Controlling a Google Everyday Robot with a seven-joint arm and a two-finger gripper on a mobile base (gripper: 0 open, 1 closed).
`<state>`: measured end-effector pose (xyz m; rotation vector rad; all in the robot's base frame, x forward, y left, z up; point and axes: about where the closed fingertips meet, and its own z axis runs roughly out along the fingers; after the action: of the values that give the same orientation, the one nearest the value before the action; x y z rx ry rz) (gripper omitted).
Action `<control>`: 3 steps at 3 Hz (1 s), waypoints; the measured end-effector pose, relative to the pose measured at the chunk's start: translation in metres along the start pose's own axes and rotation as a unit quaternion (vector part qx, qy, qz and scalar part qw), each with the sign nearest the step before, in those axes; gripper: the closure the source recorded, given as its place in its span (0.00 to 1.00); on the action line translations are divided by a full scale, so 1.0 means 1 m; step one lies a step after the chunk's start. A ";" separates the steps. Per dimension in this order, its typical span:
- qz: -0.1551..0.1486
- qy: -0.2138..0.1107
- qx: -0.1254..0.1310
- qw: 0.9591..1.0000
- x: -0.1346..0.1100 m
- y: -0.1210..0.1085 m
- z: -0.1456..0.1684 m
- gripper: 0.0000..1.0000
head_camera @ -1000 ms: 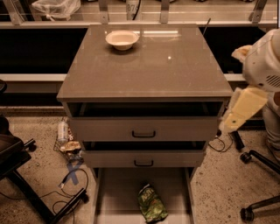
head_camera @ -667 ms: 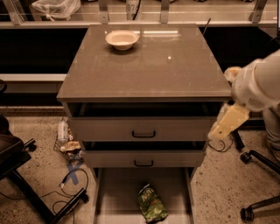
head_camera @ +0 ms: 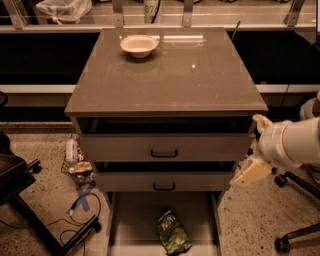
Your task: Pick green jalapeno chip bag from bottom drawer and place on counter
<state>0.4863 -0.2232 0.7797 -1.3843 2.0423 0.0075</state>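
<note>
One camera view, looking down at the front of a grey cabinet. Three drawers, all pulled out some: top drawer (head_camera: 120,148) and middle drawer (head_camera: 120,182) slightly, each with a black handle; bottom drawer (head_camera: 131,220) out furthest, grey floor exposed.

Green jalapeno chip bag (head_camera: 173,232) lies flat on the bottom drawer floor, a bit right of centre, crinkled, touching nothing else. Counter (head_camera: 170,80) is glossy grey-brown and carries a white bowl (head_camera: 139,45), upright, near the back edge, left of centre.

Gripper (head_camera: 251,172) is at the cabinet's right side, just beside the right end of the middle drawer front, on the end of a white arm (head_camera: 295,145) coming in from the right edge. It sits up and right of the bag in the view, well apart from it. Released or clenched: released, wide open, both cream-coloured fingers in view.

Speckled floor. Left of the cabinet: black cables (head_camera: 80,212), a blue tape cross (head_camera: 84,195), a dark chair (head_camera: 17,187). Chair castor (head_camera: 281,245) at lower right. Clear plastic bag (head_camera: 65,8) on the shelf behind, top left.
</note>
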 end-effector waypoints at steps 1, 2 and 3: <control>0.023 -0.038 -0.003 0.999 0.036 0.040 0.045 0.00; 0.046 -0.063 -0.033 0.996 0.065 0.073 0.095 0.00; 0.046 -0.063 -0.033 0.996 0.065 0.073 0.095 0.00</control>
<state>0.4605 -0.2109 0.6462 -1.2938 2.0141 0.2006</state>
